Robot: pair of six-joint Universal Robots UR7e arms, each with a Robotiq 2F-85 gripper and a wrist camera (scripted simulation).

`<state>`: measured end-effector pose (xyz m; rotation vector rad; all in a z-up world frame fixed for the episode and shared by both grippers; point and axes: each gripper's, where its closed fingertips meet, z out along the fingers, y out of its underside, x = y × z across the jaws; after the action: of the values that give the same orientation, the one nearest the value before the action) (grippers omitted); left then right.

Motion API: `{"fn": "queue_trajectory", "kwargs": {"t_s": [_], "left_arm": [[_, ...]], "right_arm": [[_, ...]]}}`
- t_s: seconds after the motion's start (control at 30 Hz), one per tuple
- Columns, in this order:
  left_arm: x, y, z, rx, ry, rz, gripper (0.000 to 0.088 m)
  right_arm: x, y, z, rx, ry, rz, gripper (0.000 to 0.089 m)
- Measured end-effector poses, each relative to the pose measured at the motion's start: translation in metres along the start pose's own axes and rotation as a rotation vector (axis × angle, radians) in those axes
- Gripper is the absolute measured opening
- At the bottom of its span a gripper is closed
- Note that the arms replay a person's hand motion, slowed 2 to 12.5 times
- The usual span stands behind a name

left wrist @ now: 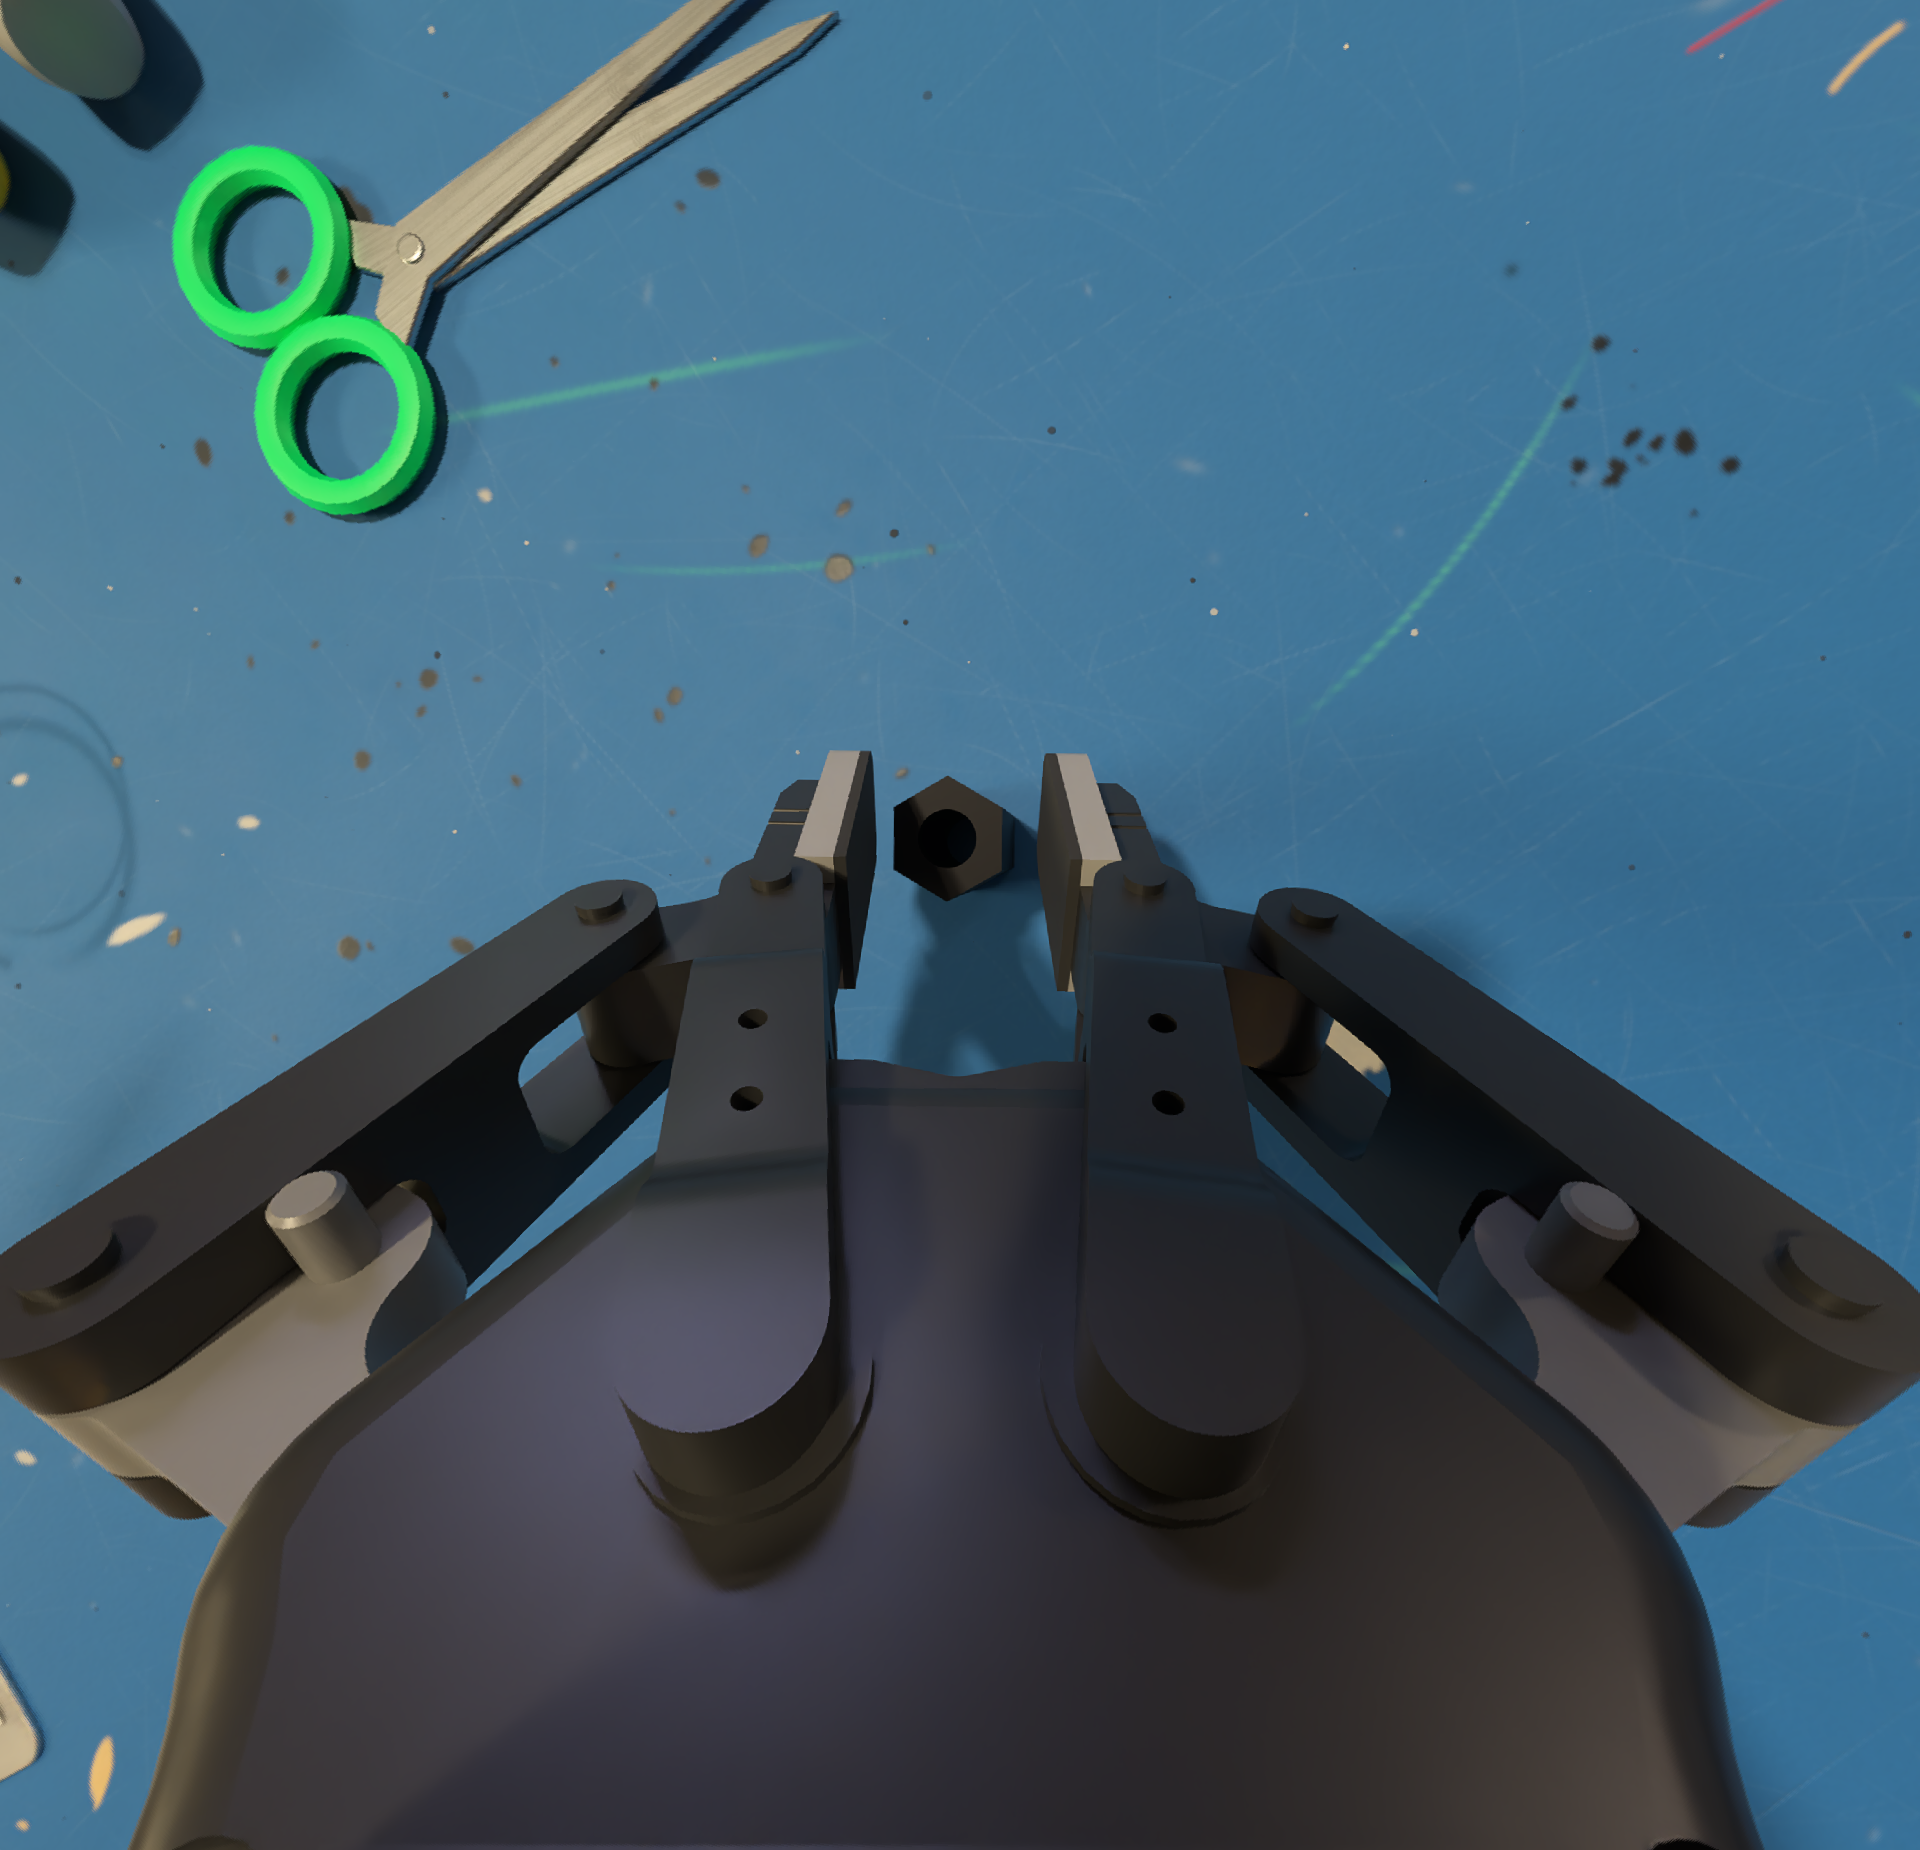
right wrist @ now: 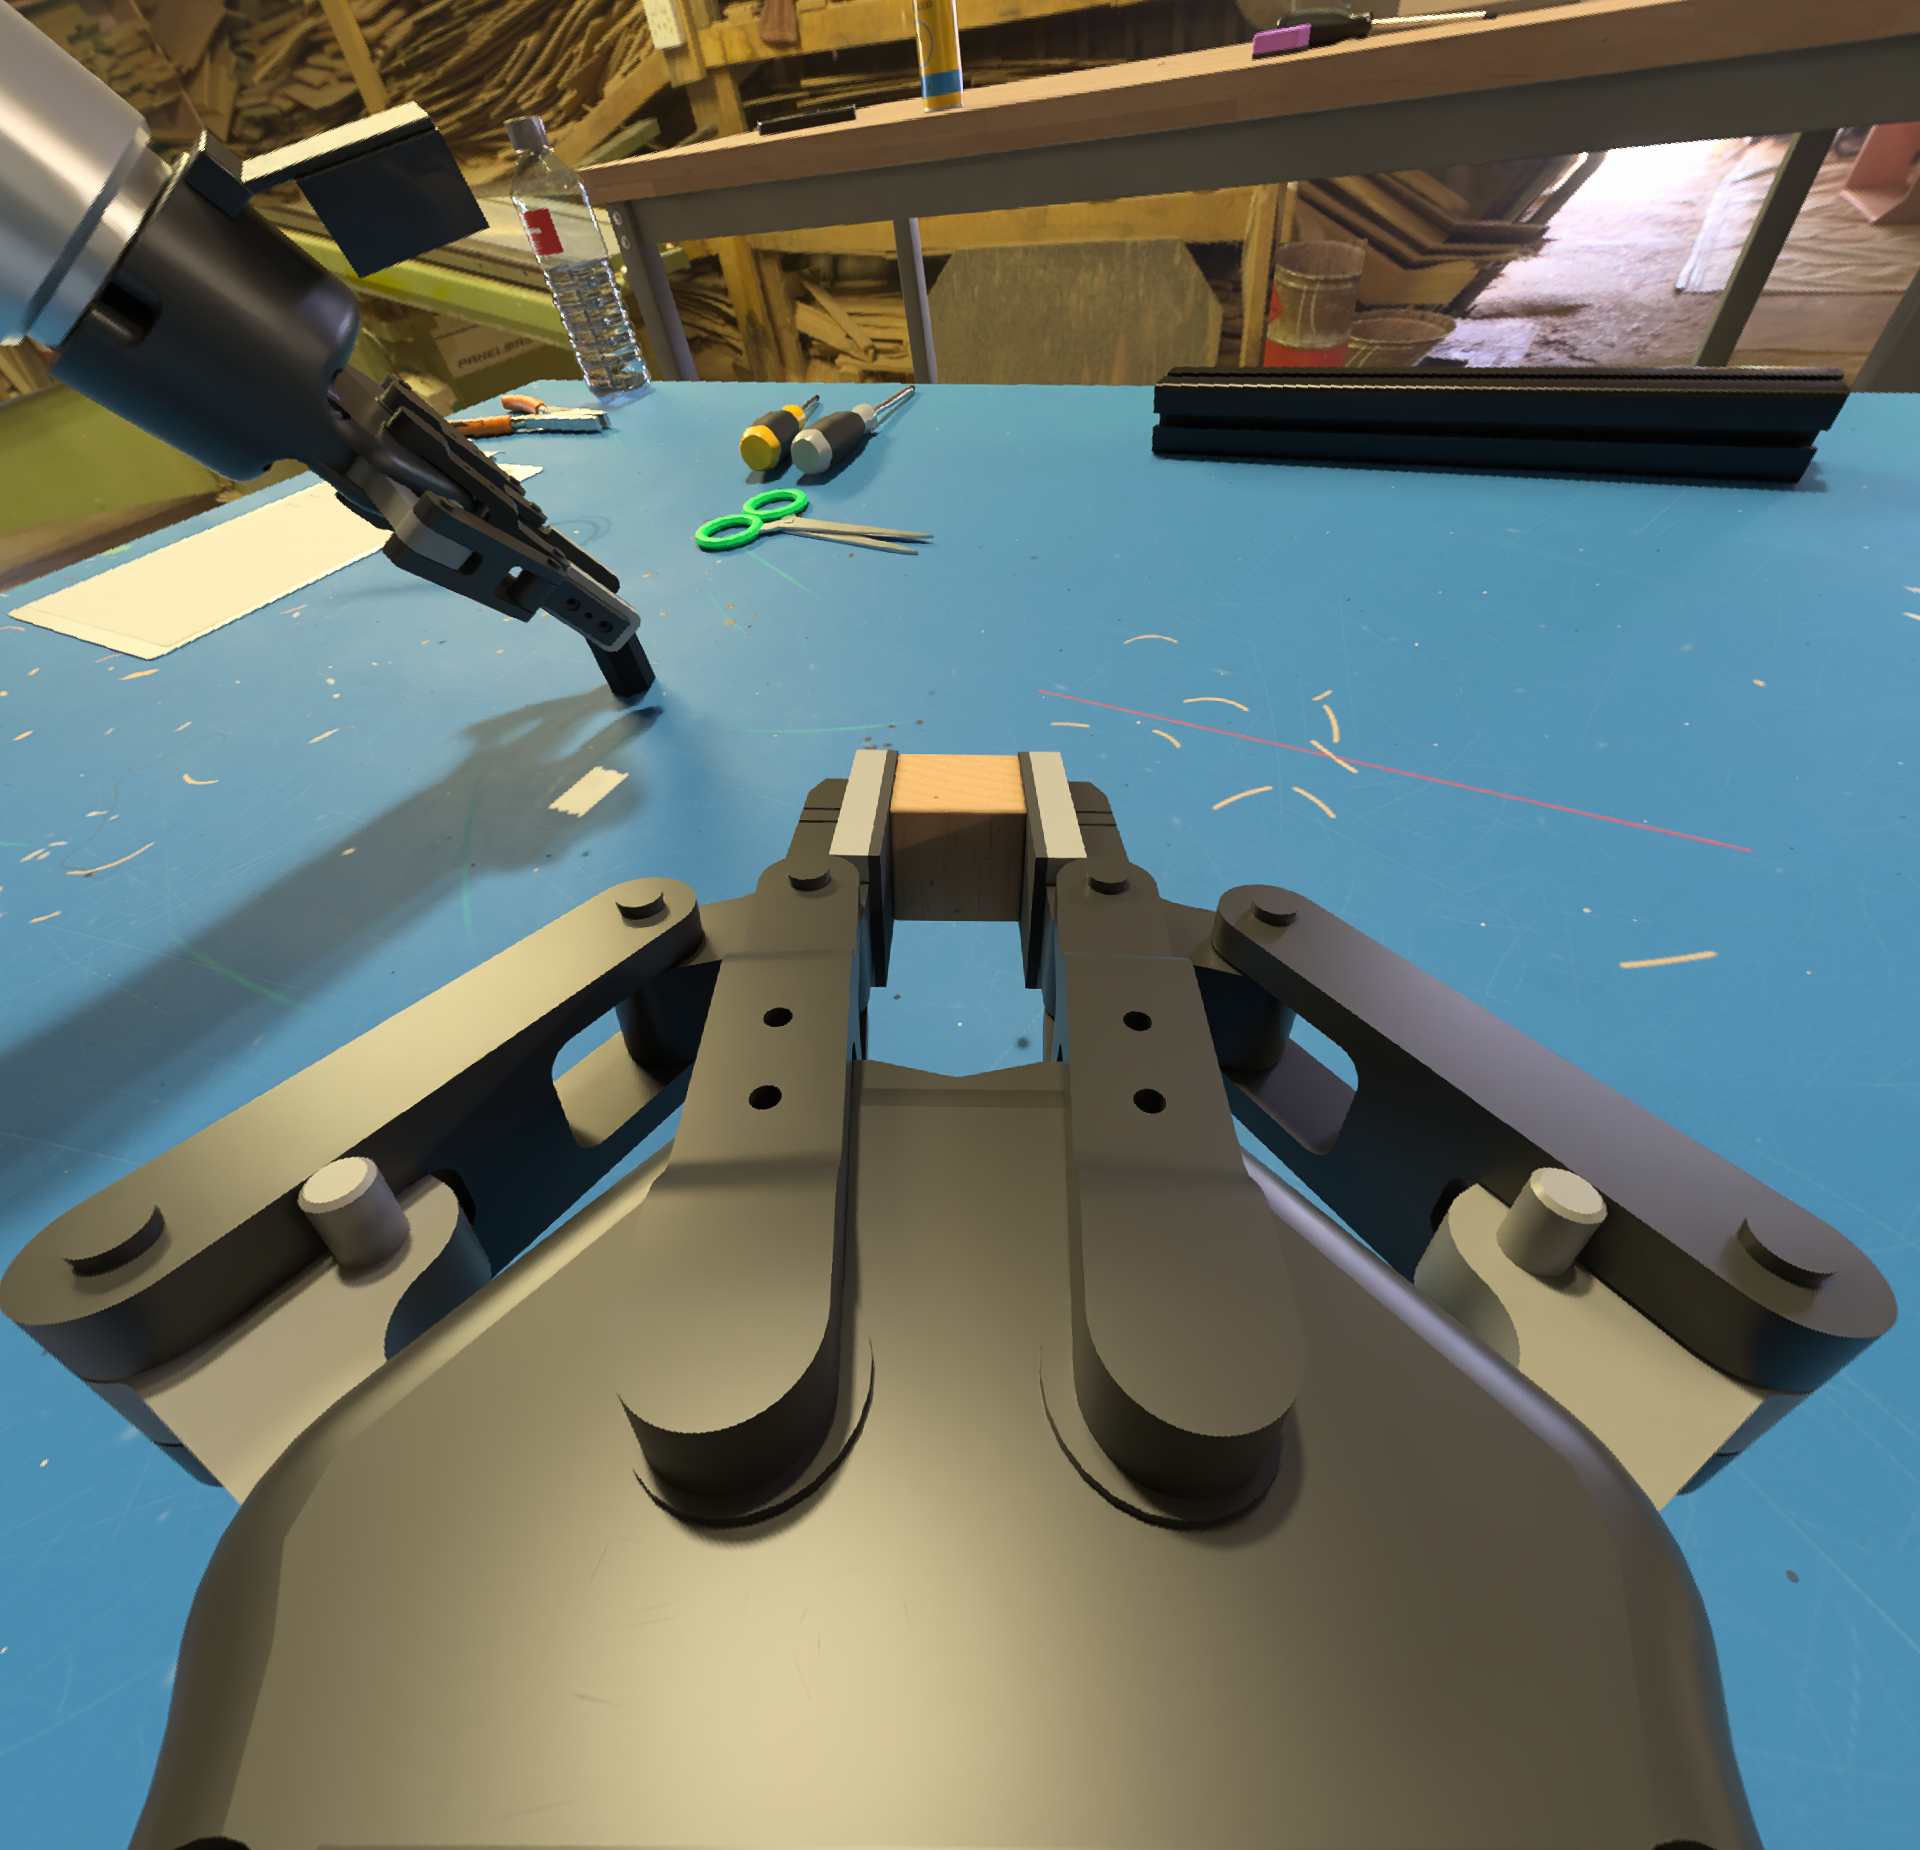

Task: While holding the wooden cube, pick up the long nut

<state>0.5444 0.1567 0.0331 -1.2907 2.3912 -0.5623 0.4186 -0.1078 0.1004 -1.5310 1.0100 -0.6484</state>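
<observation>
Left gripper (left wrist: 954,844) slanted tableward, jaws slightly parted around, not touching, long nut (left wrist: 948,838); right gripper (right wrist: 957,824) clamped wooden cube (right wrist: 957,813), its underside hidden.

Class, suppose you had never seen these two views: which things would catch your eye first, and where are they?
The green-handled scissors stand out on the blue table, up and left of the left gripper. Between that gripper's open fingers stands a black long nut. In the right wrist view, the right gripper clamps a pale wooden cube above the table.
</observation>
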Motion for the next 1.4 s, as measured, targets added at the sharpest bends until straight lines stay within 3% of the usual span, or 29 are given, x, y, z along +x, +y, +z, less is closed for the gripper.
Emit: {"fn": "queue_trajectory", "kwargs": {"t_s": [0.33, 0.67, 1.13, 1.4], "left_arm": [[-0.003, 0.004, 0.006, -0.03, -0.021, 0.006, 0.0294], [-0.002, 0.006, 0.011, -0.042, -0.004, -0.002, 0.0201], [-0.001, 0.005, 0.008, -0.012, -0.004, 0.01, 0.0191], [0.002, -0.003, -0.001, 0.059, 0.053, -0.008, 0.0191]], "right_arm": [[0.001, 0.001, 0.0, -0.003, -0.008, 0.013, 0.02], [0.002, 0.003, 0.0, -0.012, -0.011, 0.019, 0.02], [0.003, 0.004, 0.0, -0.02, -0.01, 0.025, 0.02], [0.003, 0.005, 0.001, -0.018, -0.023, 0.053, 0.02]]}}
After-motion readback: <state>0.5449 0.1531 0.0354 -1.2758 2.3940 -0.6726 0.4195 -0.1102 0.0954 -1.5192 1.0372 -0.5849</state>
